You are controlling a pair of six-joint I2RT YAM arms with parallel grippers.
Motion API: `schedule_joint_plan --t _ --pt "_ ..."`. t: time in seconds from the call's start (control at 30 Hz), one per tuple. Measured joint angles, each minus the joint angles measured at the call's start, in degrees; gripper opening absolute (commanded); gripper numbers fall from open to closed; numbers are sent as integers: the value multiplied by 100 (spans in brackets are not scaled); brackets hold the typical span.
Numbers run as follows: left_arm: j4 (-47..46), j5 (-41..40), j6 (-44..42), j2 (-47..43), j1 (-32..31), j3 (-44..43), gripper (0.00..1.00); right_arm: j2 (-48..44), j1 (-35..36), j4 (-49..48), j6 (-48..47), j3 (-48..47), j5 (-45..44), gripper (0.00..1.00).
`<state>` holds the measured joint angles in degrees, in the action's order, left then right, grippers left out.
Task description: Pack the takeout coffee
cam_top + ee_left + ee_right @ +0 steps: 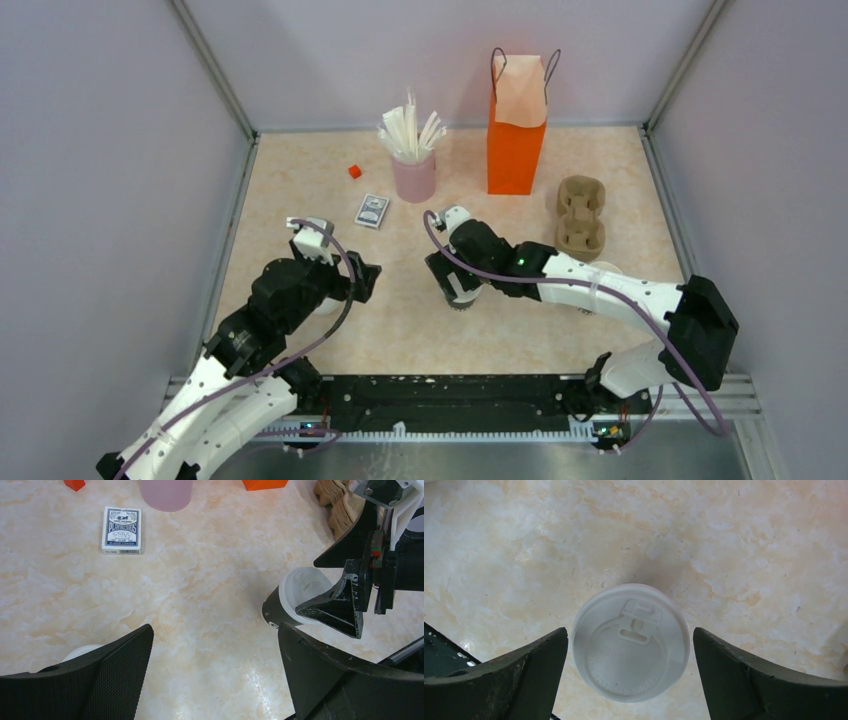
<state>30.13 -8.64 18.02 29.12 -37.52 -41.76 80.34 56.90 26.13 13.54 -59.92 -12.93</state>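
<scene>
The takeout coffee point(630, 642), a dark brown cup point(272, 611) under a round white lid, stands upright on the marble tabletop. My right gripper point(630, 652) is open and straddles it from above, one finger on each side of the lid with a thin gap at both. In the left wrist view one right finger point(340, 605) crosses in front of the lid. My left gripper point(215, 650) is open over bare table to the left of the cup, holding nothing. The orange bag point(515, 130) stands open at the back.
A pink cup of straws point(413, 170), a card deck point(372, 210), a small red cube point(354, 171) and a cardboard cup carrier point(580, 215) sit toward the back. A white rounded object point(82, 652) peeks out behind my left finger.
</scene>
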Motion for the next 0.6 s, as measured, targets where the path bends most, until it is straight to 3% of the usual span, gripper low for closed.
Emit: schedule_joint_plan --t 0.33,0.6 --pt "0 -4 0 0 0 4 99 0 0 2 0 2 -24 92" --pt "0 -7 0 0 0 9 99 2 0 129 17 2 -212 85"
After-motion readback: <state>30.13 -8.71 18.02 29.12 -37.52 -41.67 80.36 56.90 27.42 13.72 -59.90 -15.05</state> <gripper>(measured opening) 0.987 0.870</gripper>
